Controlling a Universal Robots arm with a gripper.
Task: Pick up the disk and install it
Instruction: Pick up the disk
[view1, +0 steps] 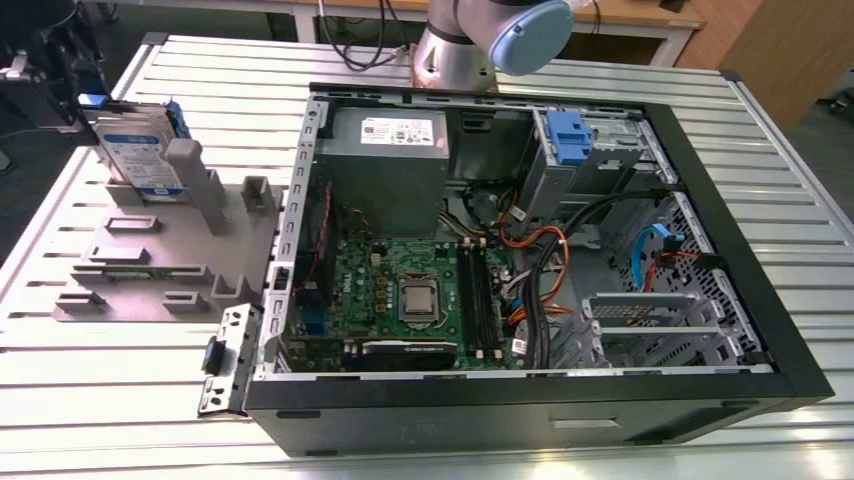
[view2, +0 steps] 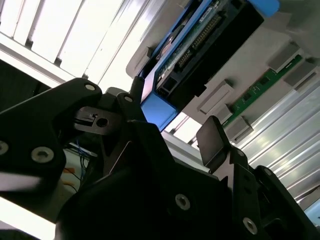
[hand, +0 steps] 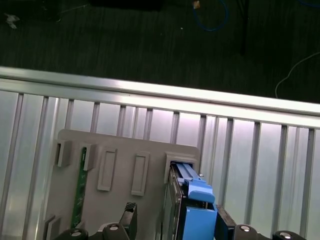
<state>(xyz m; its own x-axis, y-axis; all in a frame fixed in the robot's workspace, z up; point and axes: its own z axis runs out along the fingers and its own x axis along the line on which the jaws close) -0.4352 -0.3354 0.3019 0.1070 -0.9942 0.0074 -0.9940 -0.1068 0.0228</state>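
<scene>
The disk (view1: 140, 150), silver with a white-and-blue label and blue rails, stands upright in a slot of the grey holder (view1: 147, 270) at the exterior view's left. My black gripper (view1: 60, 90) hangs at its upper end. In the first wrist view the disk (hand: 192, 210) sits between the two fingertips (hand: 130, 215), with a gap on one side. In the second wrist view the blue rail end (view2: 160, 112) lies between the fingers (view2: 212, 140) of the gripper (view2: 175, 112). The gripper (hand: 177, 220) is open around the disk.
An open computer case (view1: 534, 395) lies on the slatted metal table (view1: 747, 120), with a grey power-supply box (view1: 387, 140), motherboard (view1: 414, 295), cables and a blue caddy clip (view1: 567, 135) in its drive bay. A green memory board (hand: 80, 190) stands in the holder. The arm's base (view1: 461, 50) is behind the case.
</scene>
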